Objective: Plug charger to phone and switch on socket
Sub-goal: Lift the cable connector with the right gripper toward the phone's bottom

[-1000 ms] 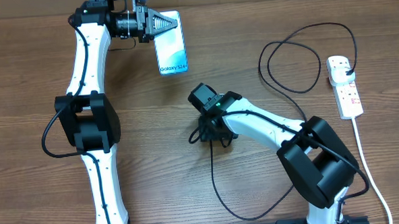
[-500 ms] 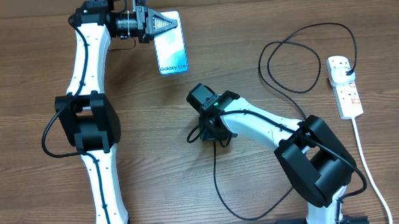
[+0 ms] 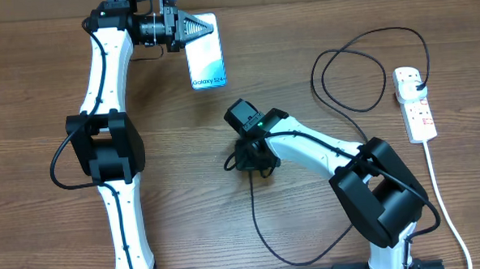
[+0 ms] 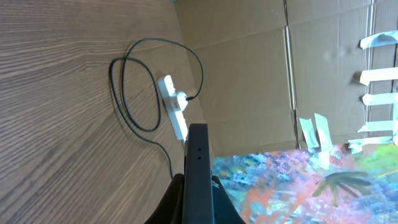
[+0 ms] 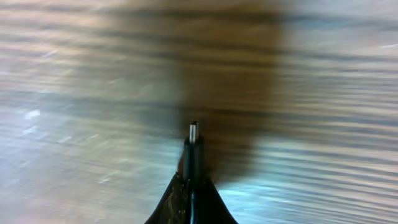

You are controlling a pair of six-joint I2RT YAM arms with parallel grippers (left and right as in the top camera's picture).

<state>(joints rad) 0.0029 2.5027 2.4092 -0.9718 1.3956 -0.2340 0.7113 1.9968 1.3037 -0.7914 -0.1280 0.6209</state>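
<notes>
The phone (image 3: 207,63), with a light blue screen, is at the table's back, and my left gripper (image 3: 205,27) is shut on its far end. In the left wrist view the phone (image 4: 198,158) shows edge-on between the closed fingers of the left gripper (image 4: 198,200). My right gripper (image 3: 245,162) points down at mid-table, shut on the charger (image 3: 256,215) near its tip. In the right wrist view the small connector tip (image 5: 193,132) pokes out past the right gripper (image 5: 191,186), just above the wood. The socket (image 3: 415,104) lies at the right edge with the white plug (image 3: 417,81) in it.
The thin black cable makes a big loop (image 3: 347,69) left of the socket and another curve (image 3: 310,257) near the front edge. The socket's thick white cord (image 3: 442,199) runs toward the front right. Cardboard walls (image 4: 249,81) stand behind the table.
The right gripper has shut on the charger's connector end and shifted slightly left, dragging the cable with it. The left arm and phone have not moved.
</notes>
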